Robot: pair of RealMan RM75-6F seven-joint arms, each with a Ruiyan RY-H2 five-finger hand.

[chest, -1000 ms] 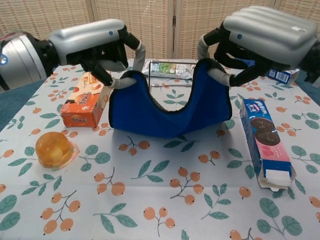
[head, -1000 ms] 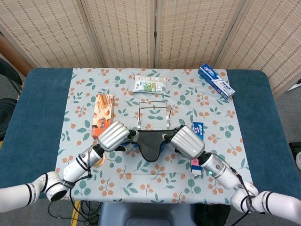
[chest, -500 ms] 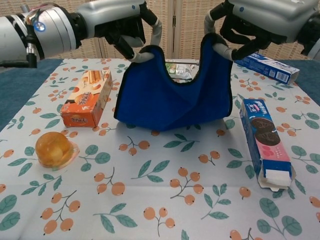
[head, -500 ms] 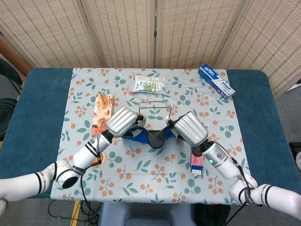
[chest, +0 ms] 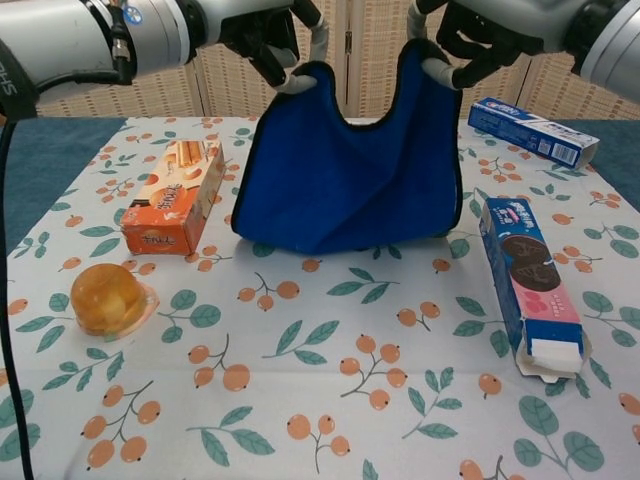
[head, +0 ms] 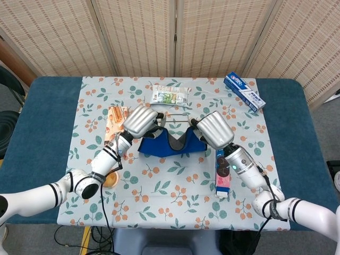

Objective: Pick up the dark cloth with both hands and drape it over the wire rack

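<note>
The dark blue cloth (chest: 350, 170) hangs in the air between my two hands, sagging in the middle; its lower edge (head: 171, 147) reaches close to the tablecloth. My left hand (head: 140, 119) grips its left top corner and my right hand (head: 214, 129) grips its right top corner. In the chest view the left hand (chest: 268, 30) and the right hand (chest: 475, 30) sit at the top of the frame. The wire rack (head: 174, 113) stands just behind the cloth; only two of its bars show in the head view, and the cloth hides it in the chest view.
An orange snack box (chest: 172, 198) and a jelly cup (chest: 106, 298) lie to the left. A blue biscuit box (chest: 527, 285) lies to the right, a toothpaste box (head: 244, 91) at the back right. A green packet (head: 169, 95) lies behind the rack.
Both hands have lifted the cloth higher and carried it away from me, towards the rack. The cloth now hangs taller and hides the rack in the chest view.
</note>
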